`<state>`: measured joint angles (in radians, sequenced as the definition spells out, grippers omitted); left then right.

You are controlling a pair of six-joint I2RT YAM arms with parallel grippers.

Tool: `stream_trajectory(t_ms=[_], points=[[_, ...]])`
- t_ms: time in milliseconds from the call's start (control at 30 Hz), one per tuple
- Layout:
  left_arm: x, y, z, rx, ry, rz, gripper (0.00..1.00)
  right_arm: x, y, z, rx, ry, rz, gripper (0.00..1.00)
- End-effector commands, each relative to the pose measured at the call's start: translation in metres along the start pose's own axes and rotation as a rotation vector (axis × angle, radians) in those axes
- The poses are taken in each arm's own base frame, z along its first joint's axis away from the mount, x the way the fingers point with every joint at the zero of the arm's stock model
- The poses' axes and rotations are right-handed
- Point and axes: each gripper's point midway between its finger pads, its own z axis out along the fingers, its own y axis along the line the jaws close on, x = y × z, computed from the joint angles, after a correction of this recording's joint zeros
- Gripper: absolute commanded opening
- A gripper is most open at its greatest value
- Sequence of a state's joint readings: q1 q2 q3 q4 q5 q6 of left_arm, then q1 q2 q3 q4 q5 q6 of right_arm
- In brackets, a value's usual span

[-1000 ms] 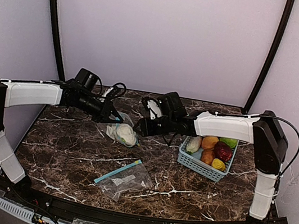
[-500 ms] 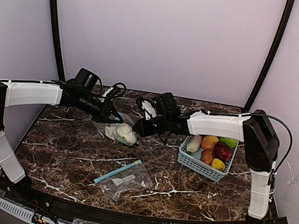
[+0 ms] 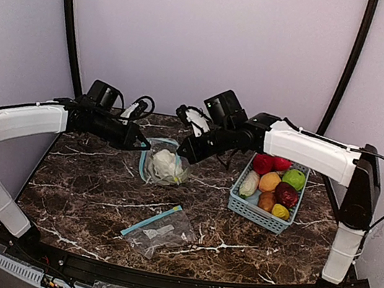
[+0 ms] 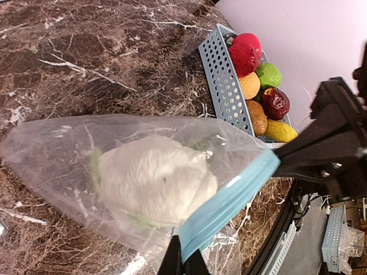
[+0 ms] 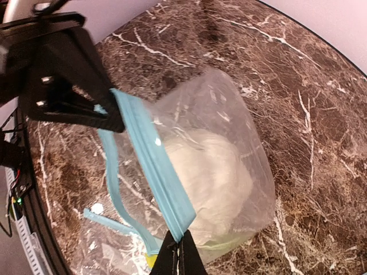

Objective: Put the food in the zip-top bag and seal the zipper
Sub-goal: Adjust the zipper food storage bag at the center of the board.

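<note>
top external camera high behind the near edge, looking down over the whole table [image 3: 82, 192], wrist cameras close in, facing each other across the same zip-top bag [image 4: 51, 149]

Right gripper [image 5: 177, 246] pinched the blue zipper [image 5: 150, 156] of the zip-top bag [image 5: 241, 109]; left gripper [image 5: 114, 121] held its far end; white cauliflower [image 5: 213, 172] lay inside.
</note>
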<state>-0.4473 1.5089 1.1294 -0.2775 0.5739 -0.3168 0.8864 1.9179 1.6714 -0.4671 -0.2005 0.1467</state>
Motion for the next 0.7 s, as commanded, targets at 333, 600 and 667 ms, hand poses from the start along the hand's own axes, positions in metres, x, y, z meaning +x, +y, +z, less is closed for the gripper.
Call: stream_trajectory(t_ms=[333, 600, 667], points=[[0.012, -0.023, 0.006, -0.068, 0.039, 0.156, 0.01, 0.055, 0.016, -0.05, 0.092, 0.282, 0.047, 0.0], [0.025, -0.034, 0.021, 0.033, 0.093, 0.113, 0.01, 0.056, -0.001, -0.025, 0.149, 0.196, 0.17, 0.44], [0.026, -0.035, 0.022, 0.04, 0.097, 0.111, 0.01, 0.047, 0.008, -0.022, 0.139, 0.149, 0.165, 0.6]])
